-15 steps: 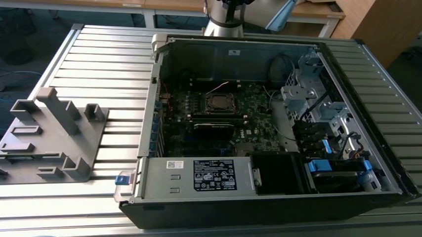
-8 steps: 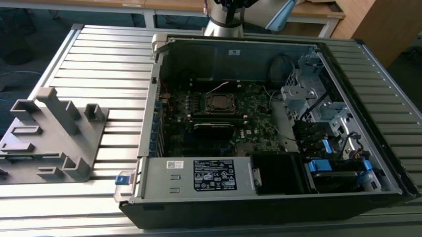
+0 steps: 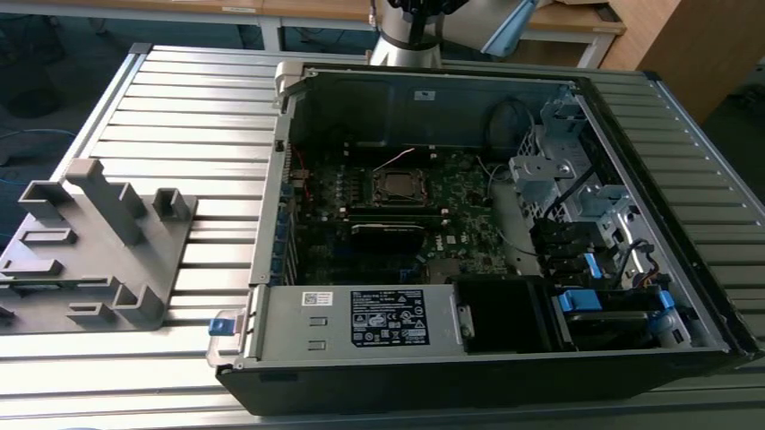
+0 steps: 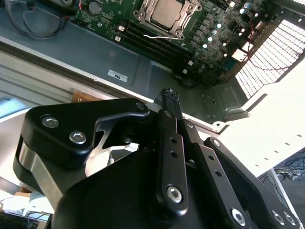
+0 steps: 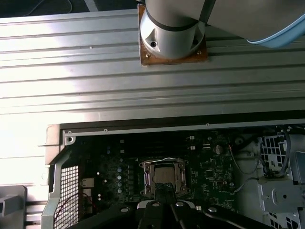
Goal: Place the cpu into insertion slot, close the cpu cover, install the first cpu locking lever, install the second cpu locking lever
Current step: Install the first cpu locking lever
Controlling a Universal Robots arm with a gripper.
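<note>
While the fingers point(image 4: 167, 124) press together (empty), the cpu point(image 4: 167, 12) shows dull grey, silver-framed.

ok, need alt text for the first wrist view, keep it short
Gripper, fingers shut on nothing, hangs above an open computer case, lined up with the processor socket on the motherboard; a chip sits in the socket under its silver frame. Outside the case: a ribbed metal table and the arm's grey base.

Ribbed silver aluminium worktable point(image 3: 179, 116), sunlit. Light wooden desk point(image 3: 311, 7) behind. Brown wooden cabinet point(image 3: 693, 45) at the exterior view's right.
</note>
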